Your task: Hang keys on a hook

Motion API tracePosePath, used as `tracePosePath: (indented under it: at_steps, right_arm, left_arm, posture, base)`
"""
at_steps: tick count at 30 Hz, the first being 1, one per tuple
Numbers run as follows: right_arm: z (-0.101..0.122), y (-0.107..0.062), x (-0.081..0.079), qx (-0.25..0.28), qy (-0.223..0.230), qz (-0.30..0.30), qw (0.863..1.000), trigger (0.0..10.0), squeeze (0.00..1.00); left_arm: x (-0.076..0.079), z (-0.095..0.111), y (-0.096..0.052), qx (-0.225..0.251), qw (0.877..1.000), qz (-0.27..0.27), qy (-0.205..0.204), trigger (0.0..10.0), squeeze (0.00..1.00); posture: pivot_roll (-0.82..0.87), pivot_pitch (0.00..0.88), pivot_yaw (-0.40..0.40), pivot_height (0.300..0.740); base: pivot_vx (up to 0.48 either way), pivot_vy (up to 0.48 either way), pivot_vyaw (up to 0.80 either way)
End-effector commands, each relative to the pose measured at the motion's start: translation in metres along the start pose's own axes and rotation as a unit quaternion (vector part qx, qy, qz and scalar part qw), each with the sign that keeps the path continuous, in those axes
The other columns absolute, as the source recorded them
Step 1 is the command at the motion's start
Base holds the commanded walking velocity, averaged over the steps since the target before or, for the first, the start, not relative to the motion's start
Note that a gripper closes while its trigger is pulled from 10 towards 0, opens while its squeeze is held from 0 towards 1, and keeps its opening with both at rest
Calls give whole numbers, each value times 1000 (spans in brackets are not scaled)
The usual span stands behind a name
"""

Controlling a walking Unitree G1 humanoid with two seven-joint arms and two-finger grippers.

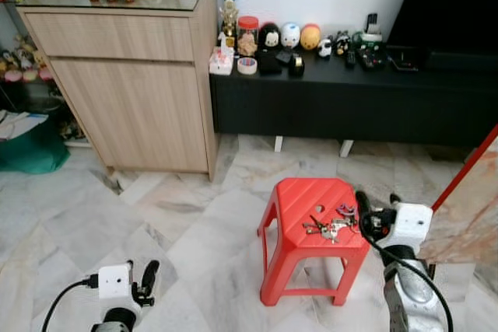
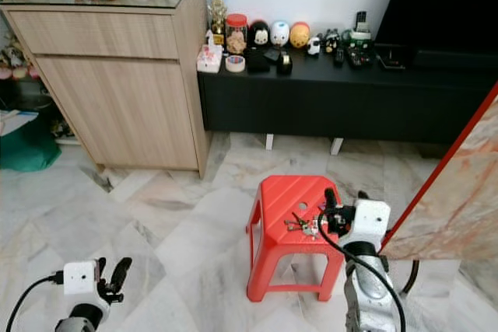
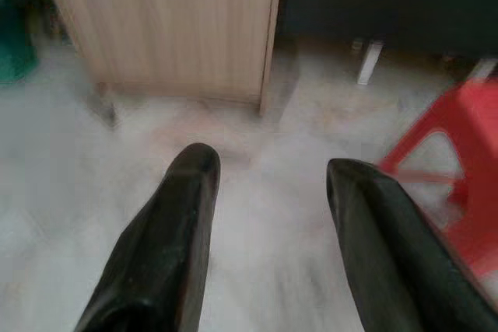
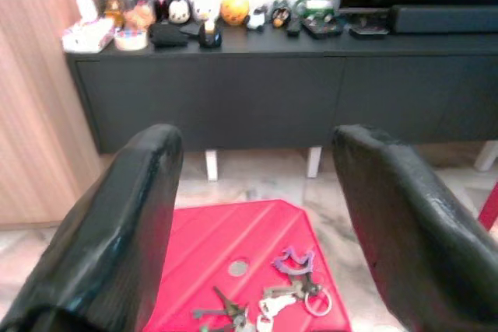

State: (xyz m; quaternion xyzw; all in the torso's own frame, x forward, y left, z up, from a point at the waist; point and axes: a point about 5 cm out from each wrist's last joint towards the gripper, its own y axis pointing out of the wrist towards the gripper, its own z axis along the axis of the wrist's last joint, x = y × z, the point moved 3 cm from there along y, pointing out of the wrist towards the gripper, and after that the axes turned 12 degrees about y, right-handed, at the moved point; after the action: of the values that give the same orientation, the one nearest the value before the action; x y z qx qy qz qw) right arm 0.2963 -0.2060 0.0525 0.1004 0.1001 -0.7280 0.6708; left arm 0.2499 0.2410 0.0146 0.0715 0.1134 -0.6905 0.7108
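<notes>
A bunch of keys [image 1: 330, 225] with a purple tag lies on the right part of a red plastic stool's [image 1: 299, 196] seat. The keys [image 4: 264, 301] also lie low in the right wrist view, between and beyond the two black fingers. My right gripper [image 1: 364, 215] hovers open just right of the stool's edge, higher than the seat and close to the keys, touching nothing. My left gripper [image 1: 146, 279] hangs open low at the left over the marble floor, well away from the stool.
A wooden cabinet [image 1: 128, 75] stands at the back left. A long black TV console [image 1: 350, 91] with jars and figurines runs along the wall behind the stool. A marble slab with a red edge [image 1: 467, 207] leans at the right, near my right arm.
</notes>
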Motion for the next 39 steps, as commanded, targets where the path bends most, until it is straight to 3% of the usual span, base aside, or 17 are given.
tracePosePath:
  at_steps: [1,3,10,14,18,19,23,29,39]
  right_arm:
    - [-5,-7,-1,-14,9,-8,1000,10000,0]
    - [-10,-12,-1,-25,16,-15,999,10000,0]
    - [-17,-18,-7,-41,29,-17,999,10000,0]
    - [-21,-20,-9,-55,21,-15,998,10000,0]
    - [-26,-25,-8,-66,23,-25,997,10000,0]
    - [-37,-32,-3,-86,18,-29,996,10000,0]
    - [-43,-35,-4,-99,10,-20,995,10000,0]
    - [-37,-26,-12,-93,10,-12,996,10000,0]
    - [-39,-29,-7,-98,2,-16,995,10000,0]
  left_arm:
    - [-5,89,23,147,989,-3,21,10000,0]
    - [-1,101,23,163,986,-11,17,10000,0]
    - [9,105,25,172,985,-1,-2,10000,0]
    - [24,124,24,172,984,-41,-5,10000,0]
    - [30,104,15,117,992,-55,-5,10000,0]
    - [31,88,6,90,994,-54,-1,10000,0]
    - [32,87,4,83,995,-53,-6,10000,0]
    - [28,85,8,63,997,-51,-18,10000,0]
    - [34,84,12,57,997,-55,-18,10000,0]
  posture:
    - [109,0,-93,740]
    - [111,0,-92,740]
    - [99,0,-82,740]
    - [101,0,-76,740]
    - [83,0,-67,740]
    - [96,0,-73,740]
    - [107,0,-76,740]
    - [86,0,-76,740]
    - [71,0,-70,740]
  base:
    - [0,0,0]
    - [0,0,0]
    - [0,0,0]
    - [0,0,0]
    - [0,0,0]
    - [0,0,0]
    - [0,0,0]
    - [0,0,0]
    - [262,0,0]
